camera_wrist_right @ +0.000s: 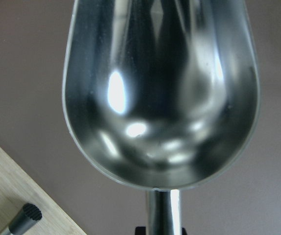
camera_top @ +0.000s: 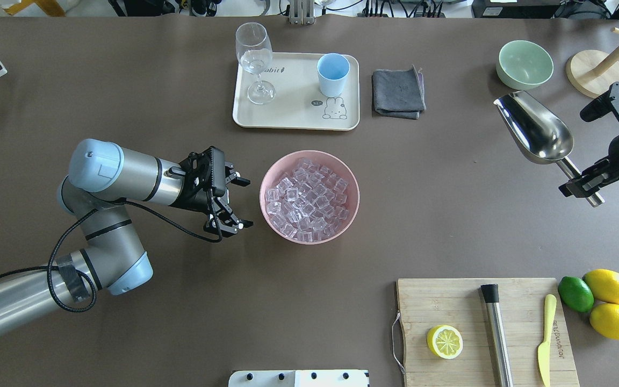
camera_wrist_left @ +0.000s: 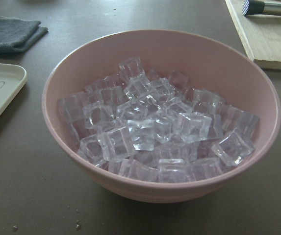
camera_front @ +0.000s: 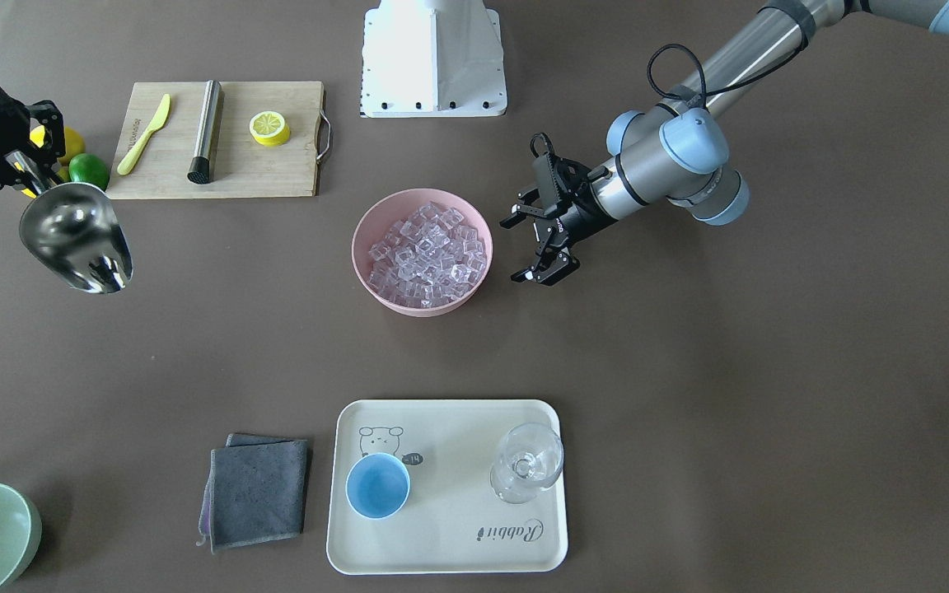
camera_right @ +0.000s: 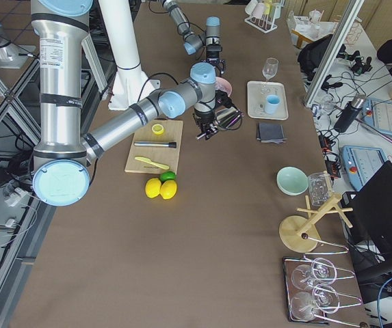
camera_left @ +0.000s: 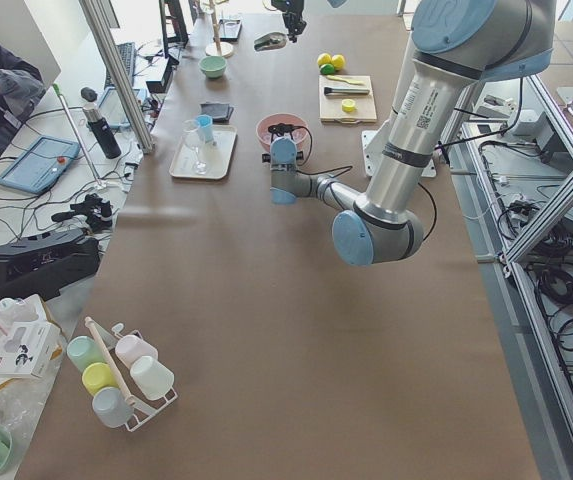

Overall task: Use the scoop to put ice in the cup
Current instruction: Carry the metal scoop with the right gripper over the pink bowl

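The scoop [camera_top: 536, 129] hangs empty above the table, well right of the pink bowl [camera_top: 282, 164] of ice [camera_top: 309, 199]. The right gripper [camera_top: 583, 185] is clamped on its short handle, which looks the proper hold, since polished steel is likely stiff, light and slippery. Its long axis runs from the handle nearer the robot to the open mouth, pointing away and slightly leftward; the left gripper [camera_top: 237, 203] stands spread just beside the bowl.

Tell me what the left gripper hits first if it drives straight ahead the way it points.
Probably the pink bowl, its near wall, ice just behind. The left gripper faces it squarely; its height against the rim is unclear.
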Controlling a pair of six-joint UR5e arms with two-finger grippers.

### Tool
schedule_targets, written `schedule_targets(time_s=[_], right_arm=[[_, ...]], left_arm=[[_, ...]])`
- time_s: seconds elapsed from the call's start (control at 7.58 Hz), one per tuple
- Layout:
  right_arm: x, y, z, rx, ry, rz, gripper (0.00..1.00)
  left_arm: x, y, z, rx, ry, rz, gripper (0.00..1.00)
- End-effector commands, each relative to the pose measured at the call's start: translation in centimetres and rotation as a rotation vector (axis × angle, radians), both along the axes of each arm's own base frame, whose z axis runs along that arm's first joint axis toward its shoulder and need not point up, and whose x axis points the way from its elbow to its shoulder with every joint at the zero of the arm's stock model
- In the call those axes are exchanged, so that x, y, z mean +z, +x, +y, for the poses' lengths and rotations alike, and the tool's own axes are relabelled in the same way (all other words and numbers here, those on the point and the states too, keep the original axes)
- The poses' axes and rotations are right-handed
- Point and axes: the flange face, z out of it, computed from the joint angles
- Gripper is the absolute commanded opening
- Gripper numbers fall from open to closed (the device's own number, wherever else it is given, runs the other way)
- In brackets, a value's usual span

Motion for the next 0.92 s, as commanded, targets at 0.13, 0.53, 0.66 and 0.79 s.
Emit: schedule_targets(time_s=[0.13, 0.53, 0.66, 0.79], right_arm=[[-8.7, -2.7, -0.5, -0.497, 0.469, 0.292, 0.00], [-14.5, -6.2, -2.5, -0.747, 0.554, 0.514, 0.00], [-15.3, -9.3, -2.9, -0.862, 0.589, 0.583, 0.00], [-16.1, -12.8, -3.2, -0.911, 0.596, 0.634, 0.00]], left_arm=[[1.8, -0.3, 0.2, -0.013, 0.011, 0.094, 0.98], [2.3, 0.3, 0.1, -0.019, 0.005, 0.097, 0.98], [1.8, 0.9, -0.2, -0.019, 0.001, 0.093, 0.98], [1.3, 1.7, -0.8, -0.025, -0.001, 0.091, 0.98]])
